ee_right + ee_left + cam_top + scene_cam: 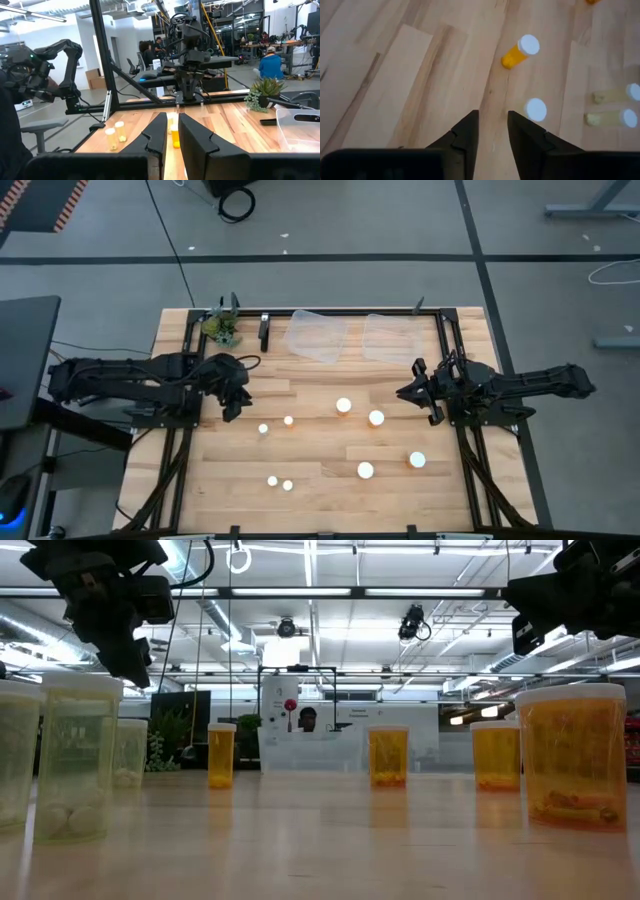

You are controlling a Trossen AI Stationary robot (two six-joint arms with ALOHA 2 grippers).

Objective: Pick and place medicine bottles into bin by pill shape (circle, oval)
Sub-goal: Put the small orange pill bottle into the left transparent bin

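Observation:
Eight white-capped medicine bottles stand upright on their bases on the wooden table (310,510). Wider ones are at mid-right (343,405) (376,418) (417,460) (365,470). Tiny ones are at mid-left (263,428) (288,420) (271,479) (287,485). My left gripper (232,412) hovers above the table left of the tiny bottles, open and empty; its wrist view (493,125) shows an orange bottle (520,51) and a white cap (536,109) ahead. My right gripper (403,393) hovers right of the wider bottles, its fingers (173,122) a narrow gap apart, empty.
Two clear bins (318,335) (392,338) lie at the table's far edge. A green plant (222,328) and a dark object (264,330) stand at the far left. Black frame rails (447,350) run along the sides. People show in the room behind (272,65).

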